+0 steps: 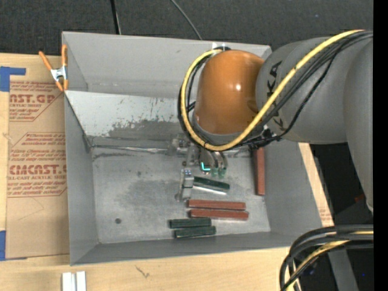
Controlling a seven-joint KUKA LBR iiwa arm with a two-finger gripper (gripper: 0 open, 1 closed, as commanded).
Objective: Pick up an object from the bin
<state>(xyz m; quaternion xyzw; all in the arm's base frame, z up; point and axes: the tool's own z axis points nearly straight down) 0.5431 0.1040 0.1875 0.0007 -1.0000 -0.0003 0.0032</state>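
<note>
Reaches in from the right as a big grey arm (315, 83) with a round orange cover (227, 93). Hangs low over the grey bin (121, 59), near the middle of its floor. Ends in a gripper (205, 165) tucked under the cover; cannot tell if wide or narrow. Sits just above a green-and-silver stick (211, 187) lying flat. Lower down, two red-brown sticks (218, 205) side by side, then two dark green sticks (191, 223). Off to the right, a lone red-brown stick (259, 171). Beside the gripper, a small silver bit (187, 183).
</note>
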